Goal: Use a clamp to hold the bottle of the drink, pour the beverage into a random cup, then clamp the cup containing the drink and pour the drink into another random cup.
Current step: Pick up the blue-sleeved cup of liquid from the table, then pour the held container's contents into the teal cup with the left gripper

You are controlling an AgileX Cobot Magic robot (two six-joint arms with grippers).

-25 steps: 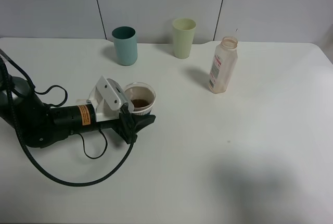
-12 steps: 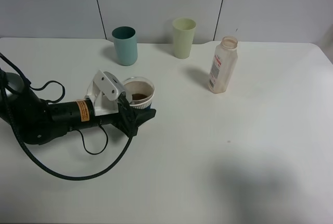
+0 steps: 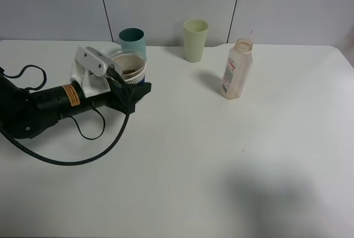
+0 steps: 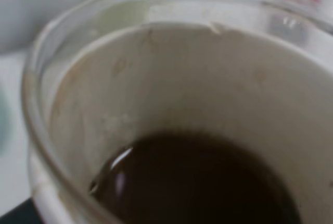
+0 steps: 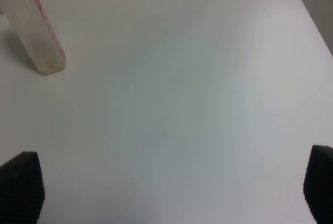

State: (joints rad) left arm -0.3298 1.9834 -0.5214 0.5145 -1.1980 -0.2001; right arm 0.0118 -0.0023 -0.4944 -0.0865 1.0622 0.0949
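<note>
The bench (image 3: pixel 221 166) lies under the right jaws, which stand wide open and empty, with the bottle (image 3: pixel 237 69) well ahead of them. The teal cup (image 3: pixel 133 37) stands just beyond the left jaws, which are clamped tight on the blue cup (image 3: pixel 131 72), seemingly off the bench. To pour well, I would bring its rim over the teal mouth first, then roll the wrist slowly so the shallow tea (image 4: pixel 197 187) runs in cleanly.

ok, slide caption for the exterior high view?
Left gripper holds the blue cup of brown drink by the teal tumbler; bottle and yellow-green tumbler stand aside.
</note>
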